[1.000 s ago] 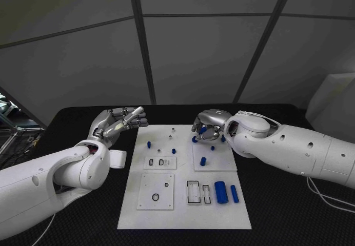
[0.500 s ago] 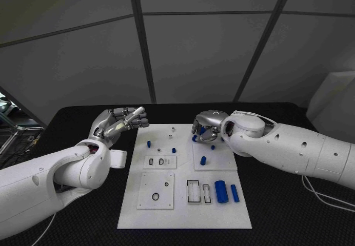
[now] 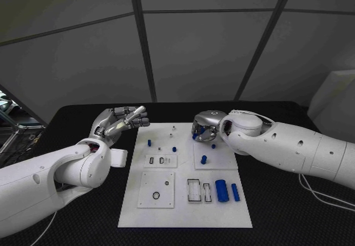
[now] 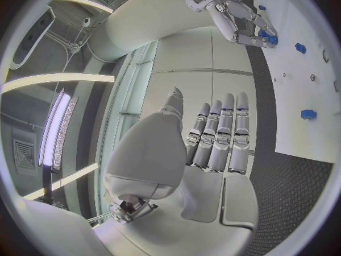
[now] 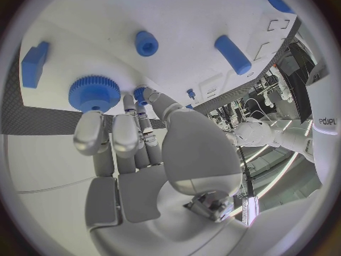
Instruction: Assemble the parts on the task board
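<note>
Task board (image 3: 185, 205) sits mid-table (image 3: 288, 205), long axis running away from the robot. Blue gear (image 5: 94, 93) lies flat on the board's far right section, next to a small blue block (image 5: 34, 63). Short blue peg (image 5: 146, 42) stands upright nearby, and a longer blue cylinder (image 5: 232, 54) stands upright beyond it.

Right hand (image 3: 206, 128) hangs over that far right section, fingers (image 5: 113, 133) pointed down at the gear, tips at its rim. Can't tell if they actually touch it. Fingers are close together and a small blue gear is between the thumb and fingertips.

Near right of the board: large blue cylinder (image 3: 221, 190) and a thinner blue rod (image 3: 234, 192) lying side by side, just beside two empty rectangular slots (image 3: 199, 191). One blue peg (image 3: 202, 160) stands mid-board, with two more small blue pegs (image 3: 161, 150) toward the far left part.

Left hand (image 3: 124, 119) is raised off the table beside the board's far left corner, holding nothing, fingers (image 4: 221, 136) straight and side by side.
</note>
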